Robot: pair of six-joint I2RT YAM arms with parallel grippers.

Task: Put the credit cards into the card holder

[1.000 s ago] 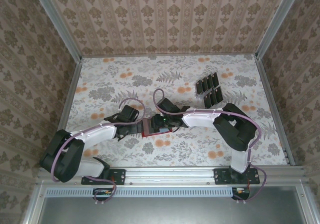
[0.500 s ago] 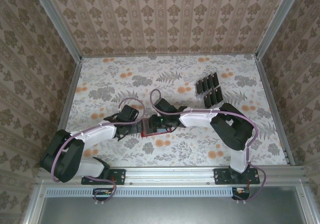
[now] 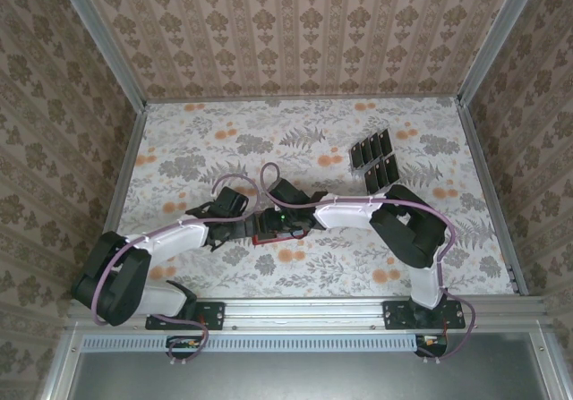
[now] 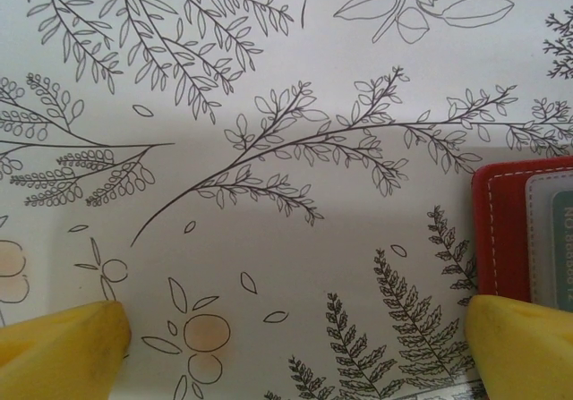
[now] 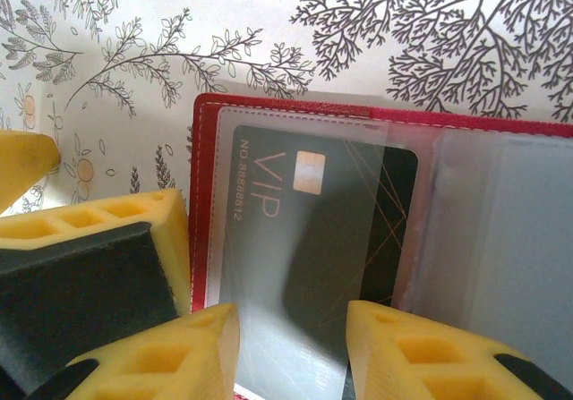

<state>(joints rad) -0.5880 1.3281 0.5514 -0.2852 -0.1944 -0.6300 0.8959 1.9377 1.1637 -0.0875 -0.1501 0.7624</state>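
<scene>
The red card holder (image 5: 204, 194) lies open on the floral table, its clear sleeve showing. A black credit card (image 5: 313, 230) marked VIP sits inside that sleeve. My right gripper (image 5: 294, 346) hovers over the card's near end, open, its yellow fingers apart above the card's face and gripping nothing. My left gripper (image 4: 291, 346) is wide open on the table, its right fingertip (image 4: 519, 342) beside the holder's red edge (image 4: 501, 230). In the top view both grippers, left (image 3: 238, 227) and right (image 3: 279, 223), meet at the card holder (image 3: 269, 237). More credit cards (image 3: 374, 160) stand at the back right.
The remaining black cards stand upright in a clear slotted rack (image 3: 369, 178) behind the right arm. Patterned walls close in the table (image 3: 179, 149) at the back and both sides. The left gripper's yellow and black finger (image 5: 98, 239) lies close against the right gripper's left finger.
The right arm has slid left over the card holder, covering more of it, and its fingers have come a little closer together. The left arm has stayed put.
</scene>
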